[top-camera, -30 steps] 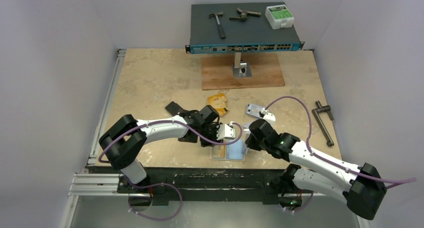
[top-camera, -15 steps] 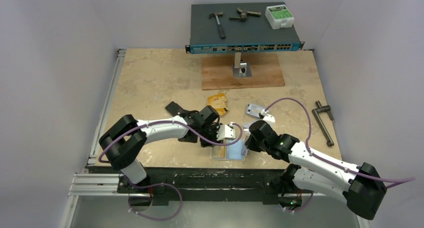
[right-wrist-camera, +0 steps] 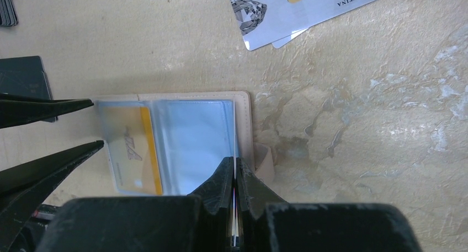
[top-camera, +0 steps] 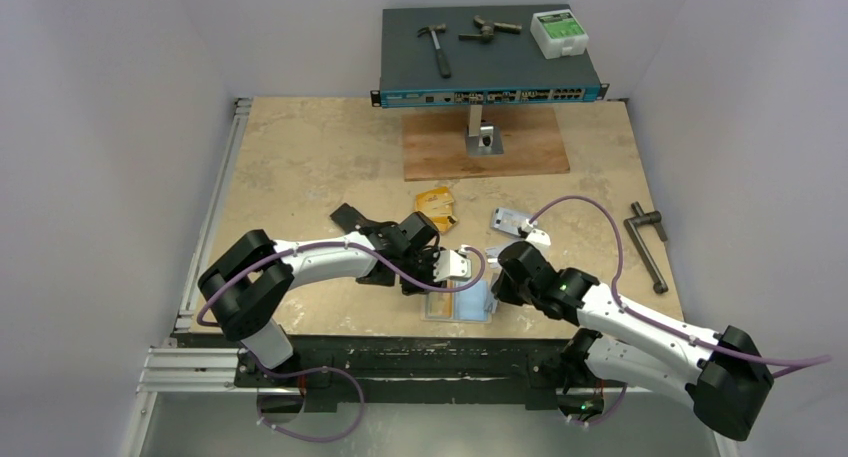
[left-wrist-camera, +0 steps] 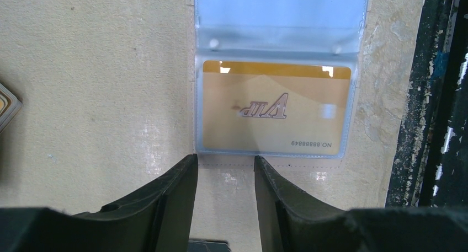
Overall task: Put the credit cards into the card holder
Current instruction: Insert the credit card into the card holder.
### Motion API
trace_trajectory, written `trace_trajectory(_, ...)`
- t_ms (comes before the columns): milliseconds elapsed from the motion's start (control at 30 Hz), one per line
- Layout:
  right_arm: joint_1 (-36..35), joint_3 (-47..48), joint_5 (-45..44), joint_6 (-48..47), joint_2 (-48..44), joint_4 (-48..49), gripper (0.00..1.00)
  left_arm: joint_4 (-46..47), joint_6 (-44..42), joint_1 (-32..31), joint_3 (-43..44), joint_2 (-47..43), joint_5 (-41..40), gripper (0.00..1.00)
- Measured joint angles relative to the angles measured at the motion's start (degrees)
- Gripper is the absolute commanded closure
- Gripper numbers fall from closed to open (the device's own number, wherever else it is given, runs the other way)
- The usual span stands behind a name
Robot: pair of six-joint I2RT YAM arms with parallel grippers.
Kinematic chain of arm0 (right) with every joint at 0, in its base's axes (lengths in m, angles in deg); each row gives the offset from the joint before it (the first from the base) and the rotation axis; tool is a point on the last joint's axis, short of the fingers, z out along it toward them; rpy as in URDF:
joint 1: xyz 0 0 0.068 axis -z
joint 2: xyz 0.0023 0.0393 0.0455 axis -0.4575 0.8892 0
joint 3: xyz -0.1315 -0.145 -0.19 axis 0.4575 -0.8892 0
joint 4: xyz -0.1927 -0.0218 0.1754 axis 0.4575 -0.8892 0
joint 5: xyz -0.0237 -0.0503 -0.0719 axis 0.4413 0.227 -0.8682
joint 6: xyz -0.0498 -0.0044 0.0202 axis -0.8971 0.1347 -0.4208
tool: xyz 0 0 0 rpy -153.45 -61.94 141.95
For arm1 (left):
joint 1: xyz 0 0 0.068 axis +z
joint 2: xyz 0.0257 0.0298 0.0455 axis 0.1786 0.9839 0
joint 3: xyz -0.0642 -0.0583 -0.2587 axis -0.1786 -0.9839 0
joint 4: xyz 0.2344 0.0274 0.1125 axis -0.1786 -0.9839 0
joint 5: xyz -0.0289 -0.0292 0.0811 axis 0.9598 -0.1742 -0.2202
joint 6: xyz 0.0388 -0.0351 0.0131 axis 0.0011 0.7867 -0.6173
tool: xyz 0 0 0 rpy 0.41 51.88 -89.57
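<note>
The card holder [top-camera: 462, 308] lies open near the table's front edge, tan border [right-wrist-camera: 243, 114] showing round clear and light-blue pockets [left-wrist-camera: 281, 15]. One gold credit card [left-wrist-camera: 276, 108] sits in the left pocket. My left gripper [left-wrist-camera: 223, 165] is open, its tips over the holder's left tan border [left-wrist-camera: 237, 162], nothing between them. My right gripper [right-wrist-camera: 235, 166] is shut on a thin card [right-wrist-camera: 235, 165] seen edge-on, at the right edge of the blue pocket [right-wrist-camera: 193, 136]. Loose gold cards [top-camera: 437, 206] and silver cards [right-wrist-camera: 301, 9] lie farther back.
Black cards lie left of the gold cards. The holder's snap tab [right-wrist-camera: 265, 159] sticks out beside my right fingers. The black table rail [left-wrist-camera: 436, 97] runs just past the holder. A wooden board [top-camera: 485, 145], a raised network switch [top-camera: 490, 52] and a metal crank [top-camera: 648, 239] sit farther off.
</note>
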Motion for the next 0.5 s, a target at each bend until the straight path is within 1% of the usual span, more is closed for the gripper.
trace_trajectory(233,0.0,0.0,0.2,0.0,0.8,0.5,1.00,0.0,0.0,0.0,0.0,0.0,0.0,0.59)
trace_trajectory(500,0.0,-1.8,2.0,0.8,0.8,4.5,1.00,0.0,-0.1,-1.2,0.0,0.0,-0.4,0.60)
